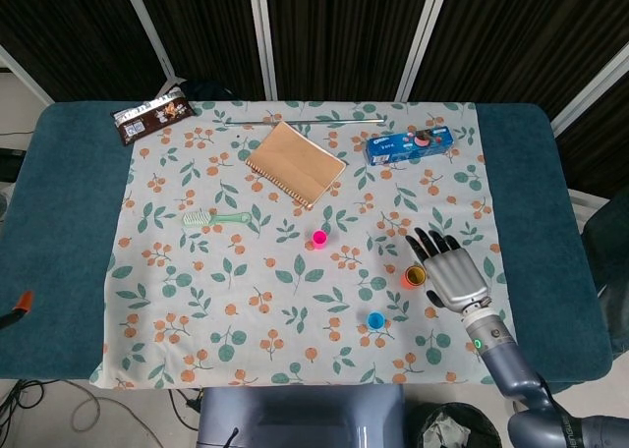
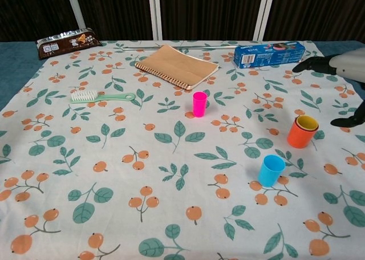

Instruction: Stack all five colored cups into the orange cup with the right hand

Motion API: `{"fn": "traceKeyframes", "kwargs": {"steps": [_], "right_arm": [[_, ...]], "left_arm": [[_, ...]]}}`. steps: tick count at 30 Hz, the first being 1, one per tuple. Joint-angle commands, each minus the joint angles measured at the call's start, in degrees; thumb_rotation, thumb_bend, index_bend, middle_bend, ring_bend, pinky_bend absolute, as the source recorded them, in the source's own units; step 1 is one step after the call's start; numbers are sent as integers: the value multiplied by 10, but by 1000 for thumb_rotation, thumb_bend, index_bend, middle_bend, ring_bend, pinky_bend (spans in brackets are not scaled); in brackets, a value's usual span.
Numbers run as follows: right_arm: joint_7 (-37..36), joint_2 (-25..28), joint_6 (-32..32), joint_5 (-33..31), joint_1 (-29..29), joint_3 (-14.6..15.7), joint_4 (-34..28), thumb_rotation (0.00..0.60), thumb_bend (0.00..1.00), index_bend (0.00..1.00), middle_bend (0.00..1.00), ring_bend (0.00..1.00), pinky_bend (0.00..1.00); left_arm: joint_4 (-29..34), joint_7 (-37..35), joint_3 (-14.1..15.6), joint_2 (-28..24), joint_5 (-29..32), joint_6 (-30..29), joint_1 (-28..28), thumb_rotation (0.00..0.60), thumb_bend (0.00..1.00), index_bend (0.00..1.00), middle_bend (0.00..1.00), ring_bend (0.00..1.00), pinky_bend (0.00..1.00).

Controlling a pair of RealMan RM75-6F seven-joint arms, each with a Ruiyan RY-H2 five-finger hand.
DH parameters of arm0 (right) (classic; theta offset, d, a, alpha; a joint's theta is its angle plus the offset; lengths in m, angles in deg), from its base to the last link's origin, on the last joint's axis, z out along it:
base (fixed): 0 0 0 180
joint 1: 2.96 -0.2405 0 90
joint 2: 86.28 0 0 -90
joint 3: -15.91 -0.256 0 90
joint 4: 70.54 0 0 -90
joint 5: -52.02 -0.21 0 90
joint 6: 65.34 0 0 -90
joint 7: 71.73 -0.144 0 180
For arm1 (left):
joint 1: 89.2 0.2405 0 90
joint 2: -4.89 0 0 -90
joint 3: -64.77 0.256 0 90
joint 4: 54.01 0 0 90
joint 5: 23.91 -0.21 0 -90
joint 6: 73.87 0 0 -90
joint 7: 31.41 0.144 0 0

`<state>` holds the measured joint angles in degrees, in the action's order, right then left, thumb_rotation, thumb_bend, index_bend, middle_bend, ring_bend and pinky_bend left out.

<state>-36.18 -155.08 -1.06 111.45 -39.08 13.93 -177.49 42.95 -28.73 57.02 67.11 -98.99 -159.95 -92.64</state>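
Note:
The orange cup stands upright on the floral cloth with a yellow cup nested inside it; in the head view the orange cup shows just left of my right hand. My right hand hovers above and to the right of that stack, fingers spread, holding nothing. A blue cup stands in front of the stack. A pink cup stands further left, near the middle. The tip of my left hand is at the left edge of the head view.
A brown spiral notebook, a blue box, a green brush, a thin metal rod and a snack wrapper lie towards the back and left of the cloth.

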Motion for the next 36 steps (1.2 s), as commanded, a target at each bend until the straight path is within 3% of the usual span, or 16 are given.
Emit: {"fn": "traceKeyframes", "kwargs": {"steps": [1, 7, 15, 21, 36], "right_arm": [[-11, 33, 13, 37, 17, 15, -33, 600, 296, 0, 0, 78, 188], [-17, 70, 30, 116, 56, 69, -69, 600, 293, 0, 0, 77, 188], [-45, 22, 68, 252, 104, 112, -41, 600, 294, 143, 0, 79, 188], [-53, -16, 61, 261, 107, 100, -22, 600, 300, 196, 0, 86, 188], [-61, -81, 15, 223, 95, 56, 24, 600, 441, 288, 0, 101, 188]], "left_arm": [[0, 0, 0, 0, 1, 1, 0, 600, 258, 92, 0, 0, 244], [1, 6, 1, 2, 2, 2, -1, 600, 260, 92, 0, 0, 245], [4, 9, 2, 3, 2, 2, 0, 600, 263, 97, 0, 0, 249], [5, 5, 1, 1, 4, 2, 1, 600, 263, 97, 0, 0, 250], [8, 5, -3, 1, 14, 4, 0, 600, 270, 97, 0, 0, 256]]}}
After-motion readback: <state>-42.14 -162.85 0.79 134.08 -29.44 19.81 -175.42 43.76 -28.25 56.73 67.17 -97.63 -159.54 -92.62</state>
